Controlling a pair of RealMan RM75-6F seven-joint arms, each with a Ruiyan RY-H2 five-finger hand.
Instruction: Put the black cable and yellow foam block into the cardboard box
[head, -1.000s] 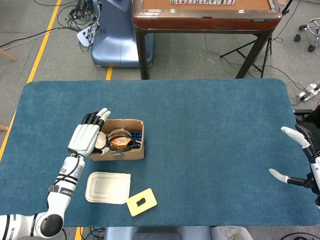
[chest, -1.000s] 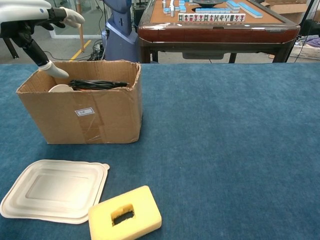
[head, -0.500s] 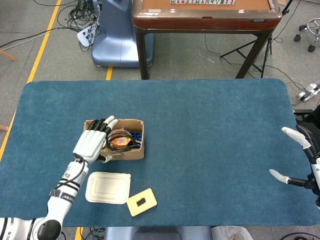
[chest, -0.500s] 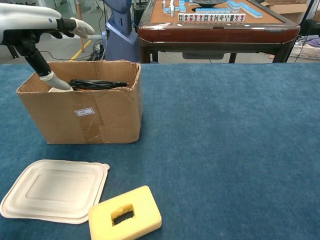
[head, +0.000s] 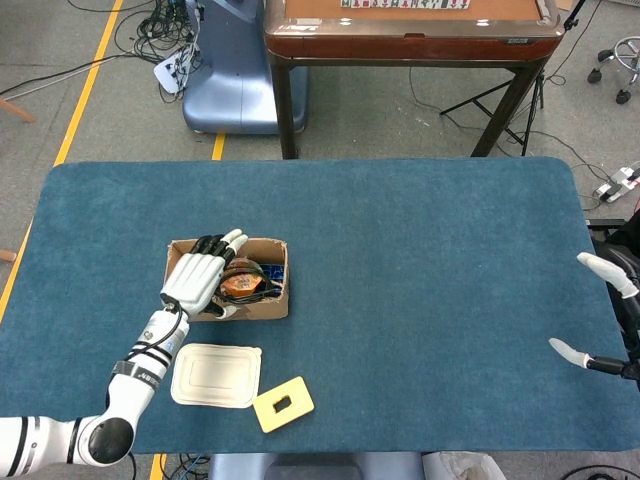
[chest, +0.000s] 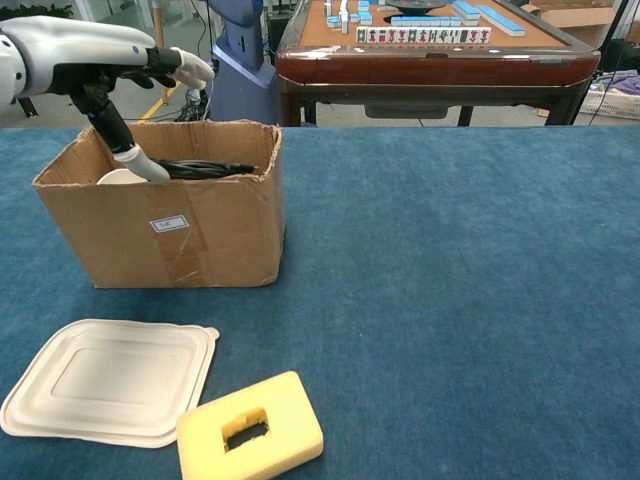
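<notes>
Blue-covered bench (head: 420, 260) carries the cardboard box (chest: 180, 235), the black cable (chest: 195, 167) already inside. Left hand (head: 198, 282) hovers above it, fingers spread, holding nothing, apparently just emptied. Yellow foam block (chest: 250, 428) lies outside, near the white lid (chest: 105, 375). Right hand (head: 600, 315) idles spread at the edge.

— What's on the table (head: 430, 260)?
— A blue cloth covers it. The box (chest: 210, 235) stands at the left.
— And nearer the front edge?
— A white lid (chest: 105, 378), with the foam block (chest: 250, 428) just right of it.
</notes>
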